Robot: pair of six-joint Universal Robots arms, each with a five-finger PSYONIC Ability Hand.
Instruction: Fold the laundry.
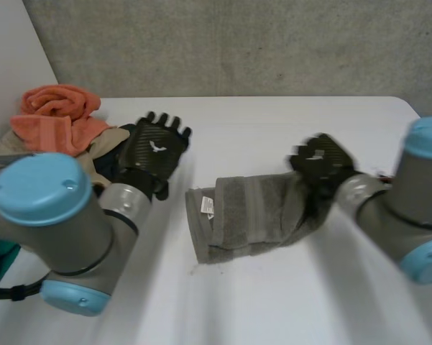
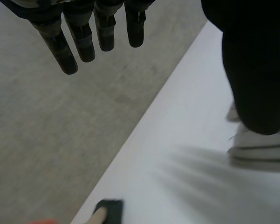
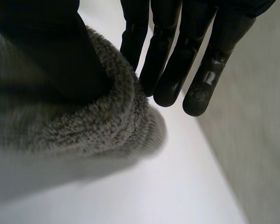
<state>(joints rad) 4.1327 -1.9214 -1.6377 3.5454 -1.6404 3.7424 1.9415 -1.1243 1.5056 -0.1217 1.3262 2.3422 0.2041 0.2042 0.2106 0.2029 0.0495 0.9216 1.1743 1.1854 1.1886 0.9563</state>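
A grey towel lies folded into a thick strip in the middle of the white table, a white label at its left end. My right hand is at the towel's right end. In the right wrist view the thumb presses into the towel's rolled edge, and the straight fingers run along its other side, pinching the cloth. My left hand hovers left of the towel, apart from it, with straight spread fingers and nothing in it. Beside its thumb a bit of the towel shows.
A laundry pile sits at the table's left edge: an orange towel on top, beige cloth beneath it, teal cloth lower down. A grey wall stands behind the table's far edge.
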